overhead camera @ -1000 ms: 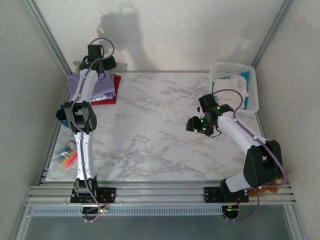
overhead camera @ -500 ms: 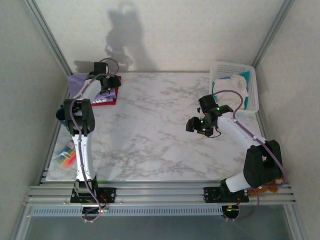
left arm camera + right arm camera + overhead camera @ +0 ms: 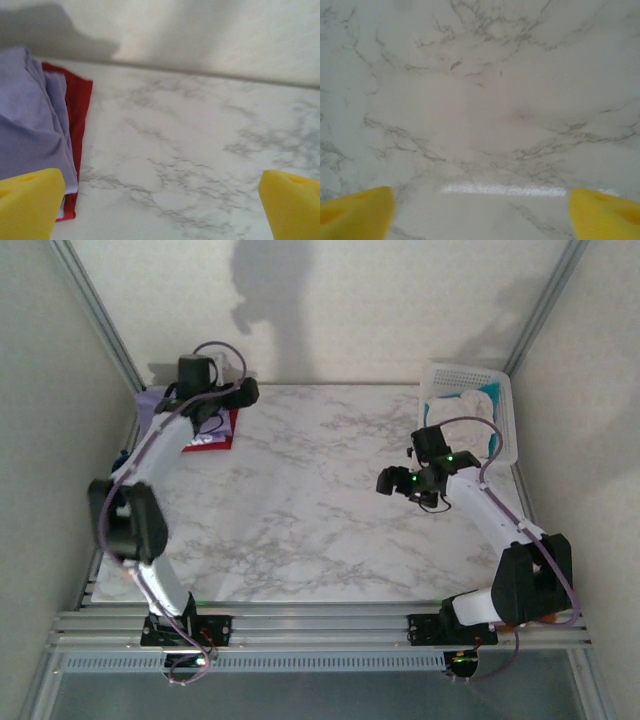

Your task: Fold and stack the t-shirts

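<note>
One pile of soft lavender-purple cloth t-shirts (image 3: 30,120), atop a flat red cloth shirt (image 3: 80,100), lies just left of the left pincer (image 3: 160,207), long edge running away from it; that arm is nearer. It and the right pincer (image 3: 480,212) gape apart, empty.

Overhead camera looks down; 2 wrist cameras sit near the shared table (image 3: 300,525).

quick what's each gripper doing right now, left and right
left gripper: open, holding nothing, next to the t-shirts
right gripper: open, holding nothing, over the table
</note>
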`<state>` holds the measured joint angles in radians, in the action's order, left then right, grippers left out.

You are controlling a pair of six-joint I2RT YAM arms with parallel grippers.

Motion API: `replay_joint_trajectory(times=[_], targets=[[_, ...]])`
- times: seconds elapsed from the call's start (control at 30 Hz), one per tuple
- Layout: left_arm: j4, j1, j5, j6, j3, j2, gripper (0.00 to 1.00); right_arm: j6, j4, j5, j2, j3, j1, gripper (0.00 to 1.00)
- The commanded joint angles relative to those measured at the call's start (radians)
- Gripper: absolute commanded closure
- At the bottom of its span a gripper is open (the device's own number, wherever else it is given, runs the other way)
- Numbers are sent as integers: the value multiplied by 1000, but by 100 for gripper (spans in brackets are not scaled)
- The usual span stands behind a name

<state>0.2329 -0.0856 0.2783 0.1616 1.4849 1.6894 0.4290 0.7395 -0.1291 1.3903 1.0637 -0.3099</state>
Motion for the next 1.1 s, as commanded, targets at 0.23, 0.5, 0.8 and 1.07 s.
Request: replay_joint_trajectory(times=[0.23,0.5,0.8,1.07], targets=[[-814,11,-292,-126,-903,-624,0,-173,-397,413,-227,-243,16,1],[-1116,32,-493,-159,-1227,-667,0,-351,-1167,585,-259,-673,54,1],[-1448,59,-443,-129,-1337,-386,0,-392,-1614,549,-3,-757,150,1],[-1721,98,-345,-142,-1375,-165,1,-456,-1804,393,157,-783,157,1]])
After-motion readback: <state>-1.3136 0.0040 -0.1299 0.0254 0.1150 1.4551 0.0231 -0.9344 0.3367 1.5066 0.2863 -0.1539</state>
